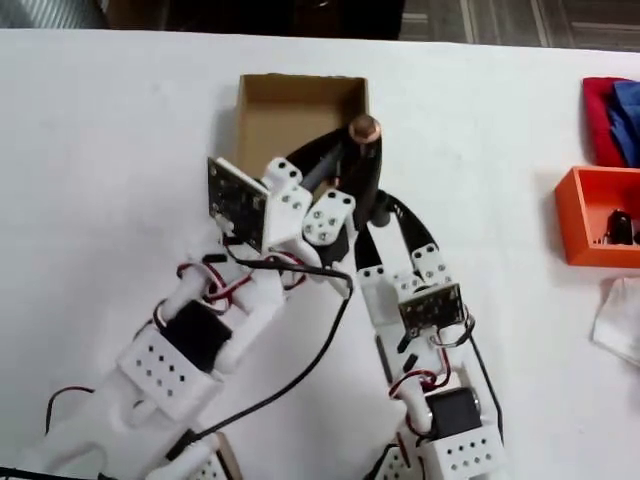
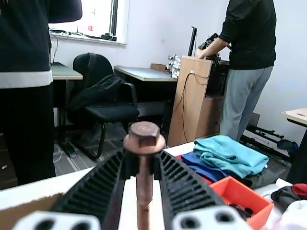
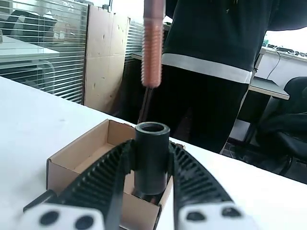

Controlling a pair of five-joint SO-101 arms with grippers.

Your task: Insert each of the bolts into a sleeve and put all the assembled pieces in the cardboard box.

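The left hand [image 2: 143, 157] is pinching the copper bolt [image 2: 143, 191] head up, and its threaded tip is hanging clear above, seemingly in line with, the open mouth of the upright sleeve [image 3: 152, 158] the right hand [image 3: 151, 146] is clamping beside the cardboard box [image 3: 60, 165].

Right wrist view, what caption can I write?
Right claw holds black sleeve upright, copper bolt hanging above its hole, cardboard box behind.
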